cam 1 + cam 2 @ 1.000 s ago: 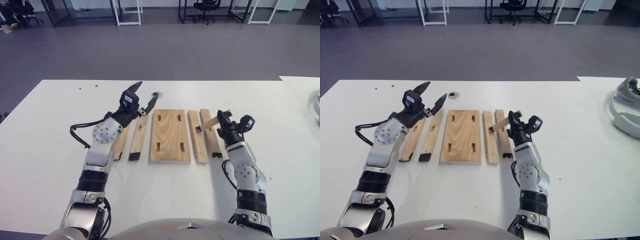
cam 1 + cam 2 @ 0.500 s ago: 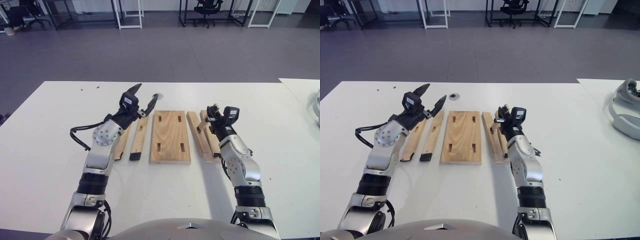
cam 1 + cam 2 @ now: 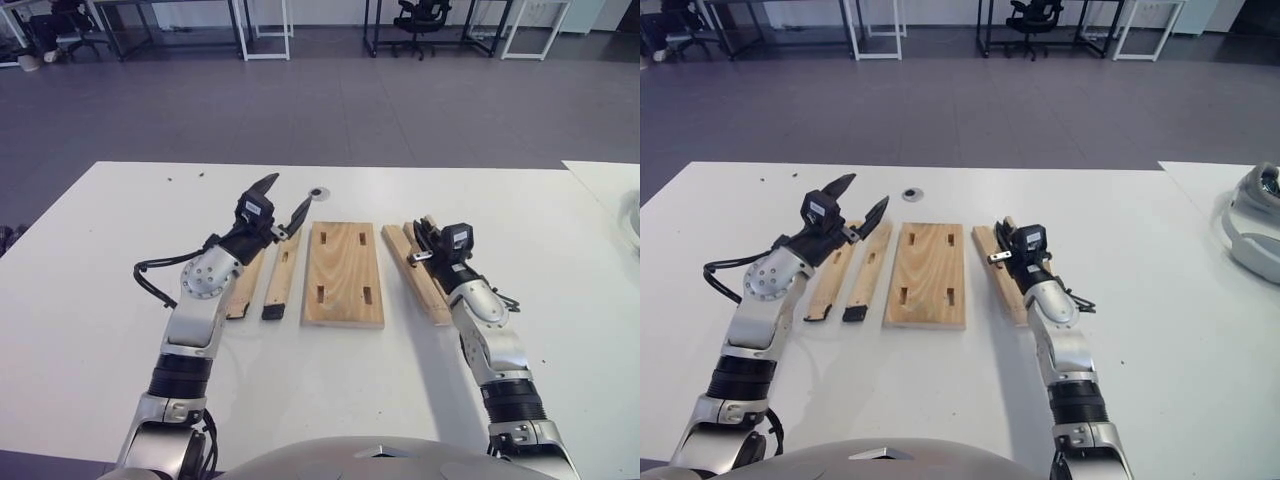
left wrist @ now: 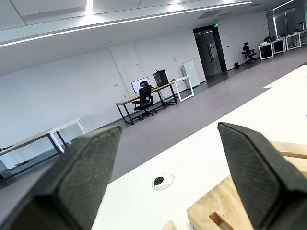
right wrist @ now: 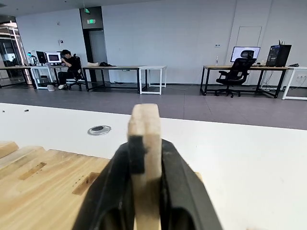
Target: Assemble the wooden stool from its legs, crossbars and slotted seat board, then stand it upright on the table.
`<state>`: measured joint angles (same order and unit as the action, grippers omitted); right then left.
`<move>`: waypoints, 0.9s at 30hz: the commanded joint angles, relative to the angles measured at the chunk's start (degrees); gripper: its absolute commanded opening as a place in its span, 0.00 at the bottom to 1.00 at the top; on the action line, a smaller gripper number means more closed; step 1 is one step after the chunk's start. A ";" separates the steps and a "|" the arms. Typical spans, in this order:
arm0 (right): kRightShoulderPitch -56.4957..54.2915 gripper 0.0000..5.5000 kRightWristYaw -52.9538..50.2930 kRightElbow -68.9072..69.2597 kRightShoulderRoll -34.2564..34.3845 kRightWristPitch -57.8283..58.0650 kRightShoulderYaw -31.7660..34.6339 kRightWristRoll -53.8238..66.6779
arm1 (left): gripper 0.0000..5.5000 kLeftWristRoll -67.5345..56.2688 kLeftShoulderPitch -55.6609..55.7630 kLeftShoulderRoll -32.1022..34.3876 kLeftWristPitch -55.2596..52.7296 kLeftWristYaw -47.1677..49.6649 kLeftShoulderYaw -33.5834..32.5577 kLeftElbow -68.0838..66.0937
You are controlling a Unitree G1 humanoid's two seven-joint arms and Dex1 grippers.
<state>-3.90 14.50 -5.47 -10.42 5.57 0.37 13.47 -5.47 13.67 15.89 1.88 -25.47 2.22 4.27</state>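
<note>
As your right hand [image 3: 425,244], clamping a crossbar [image 5: 145,139], drops toward the legs [image 3: 426,296] at centre right, slotting nears; left hand [image 3: 287,195] stays wide.

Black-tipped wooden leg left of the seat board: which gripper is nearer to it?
Left. The left gripper hovers open above the far end of the black-tipped leg; the right gripper is across the seat board from it, shut on a wooden piece.
</note>
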 commanded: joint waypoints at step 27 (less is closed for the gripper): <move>4.67 0.91 -2.98 17.85 -7.37 39.21 -1.95 -1.91 | 0.67 1.65 -0.16 -0.07 0.11 1.45 0.91 0.10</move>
<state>-0.07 11.45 15.22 -16.93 43.64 -1.49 12.75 -4.32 13.67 15.80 1.81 -24.39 2.90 4.71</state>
